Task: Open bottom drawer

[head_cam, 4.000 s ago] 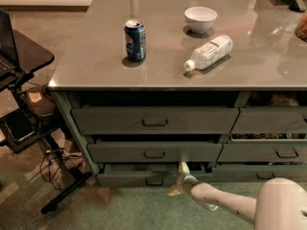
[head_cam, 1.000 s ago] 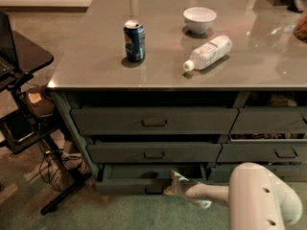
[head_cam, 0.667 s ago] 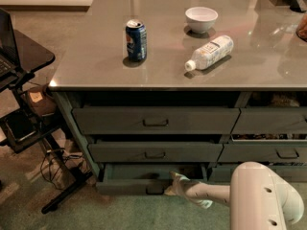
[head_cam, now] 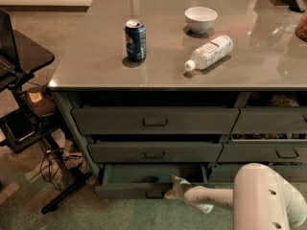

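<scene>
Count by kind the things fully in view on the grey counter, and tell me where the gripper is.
Can: 1
Bowl: 1
Bottle: 1
Total: 3
The gripper is at the bottom drawer, beside its pull.

An office-style work area set up for a robot, built around a counter with drawers.

A wide grey glossy tabletop carries everyday break-room items: a blue drinks can, a white bowl and a plastic bottle lying on its side. Below it are rows of grey-green drawers with small rectangular pulls. To the left, a black stand holds a laptop, with loose cables trailing over thin greenish carpet. A white robot arm reaches in low, its pincer at the front of the partly pulled-out bottom drawer.
</scene>
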`<state>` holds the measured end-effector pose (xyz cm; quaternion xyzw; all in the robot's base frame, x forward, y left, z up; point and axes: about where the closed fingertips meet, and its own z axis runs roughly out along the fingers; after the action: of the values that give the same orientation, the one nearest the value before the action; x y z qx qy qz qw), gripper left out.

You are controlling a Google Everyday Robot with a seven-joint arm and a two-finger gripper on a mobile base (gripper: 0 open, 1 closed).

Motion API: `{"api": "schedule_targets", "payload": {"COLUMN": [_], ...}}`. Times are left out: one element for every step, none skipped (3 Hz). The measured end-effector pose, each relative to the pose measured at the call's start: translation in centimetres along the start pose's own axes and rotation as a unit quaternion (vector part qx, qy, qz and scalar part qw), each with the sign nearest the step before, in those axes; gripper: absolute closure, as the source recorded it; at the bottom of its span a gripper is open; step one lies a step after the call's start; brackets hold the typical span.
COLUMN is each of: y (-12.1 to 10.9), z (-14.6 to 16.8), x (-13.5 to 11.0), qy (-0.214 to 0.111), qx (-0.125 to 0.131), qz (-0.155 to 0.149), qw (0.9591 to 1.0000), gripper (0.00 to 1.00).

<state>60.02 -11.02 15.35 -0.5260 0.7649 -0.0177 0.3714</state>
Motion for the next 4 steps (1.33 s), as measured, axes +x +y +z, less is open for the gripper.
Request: {"api": "schedule_targets", "payload": {"y": [1.0,1.0,2.0,2.1], "z": [-0.6,-0.6,-0.8,-1.3], "x": [-0.3,-0.3,-0.5,-0.5], "qy": [-0.003,-0.003,-0.009,-0.012], "qx": [-0.001,-0.001,-0.007,-0.003], "qz": [0.001,0.001,-0.011,-0.018], "qw": [1.0000,1.0000,0.9999,0.9998], "gripper": [1.00,1.00,1.00,1.00]}}
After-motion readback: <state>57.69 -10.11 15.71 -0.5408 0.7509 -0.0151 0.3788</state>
